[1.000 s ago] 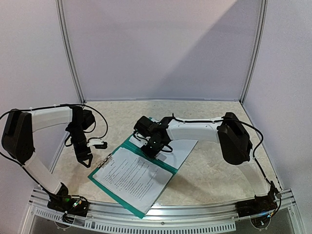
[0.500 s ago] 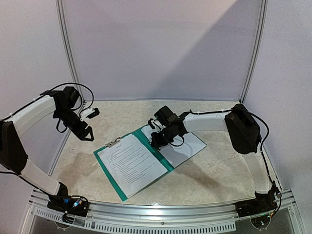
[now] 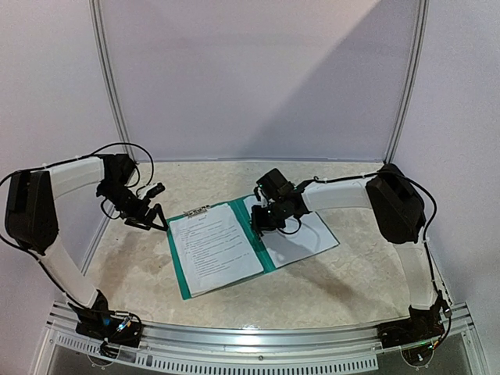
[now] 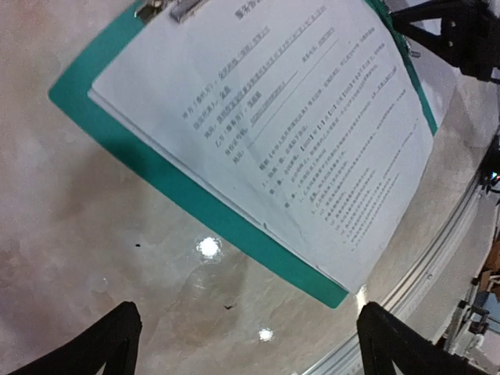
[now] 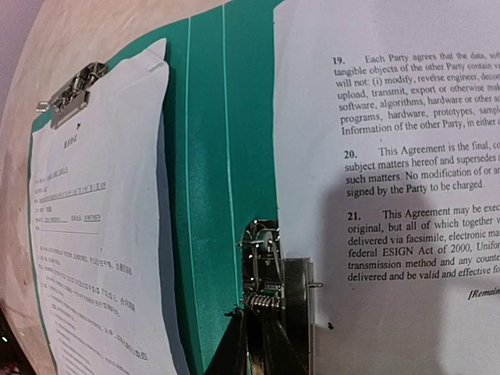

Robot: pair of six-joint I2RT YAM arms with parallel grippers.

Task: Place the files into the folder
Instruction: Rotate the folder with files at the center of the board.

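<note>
The teal folder (image 3: 266, 256) lies open and flat on the pale desk (image 3: 344, 273), near its middle, turned a little so that its spine runs from the far left toward the near right. The files (image 3: 215, 250) lie inside it. A stack of printed sheets covers the left half, held at its far edge by a metal clip (image 3: 199, 211). A sheet of numbered English paragraphs (image 3: 301, 238) covers the right half, its outer edge lying just within the cover.

The left tool (image 3: 154, 224) hangs low just beside the folder's far left corner and is apart from it. In the left wrist view its fingers (image 4: 117, 336) are spread wide with nothing between them, so it is released.

The right tool (image 3: 264, 225) is down over the spine. In the right wrist view its dark fingertips sit close together at a spring clip (image 5: 264, 269) on the inner edge of the right-hand sheet. I cannot tell whether they pinch that clip or only rest against it.
</note>
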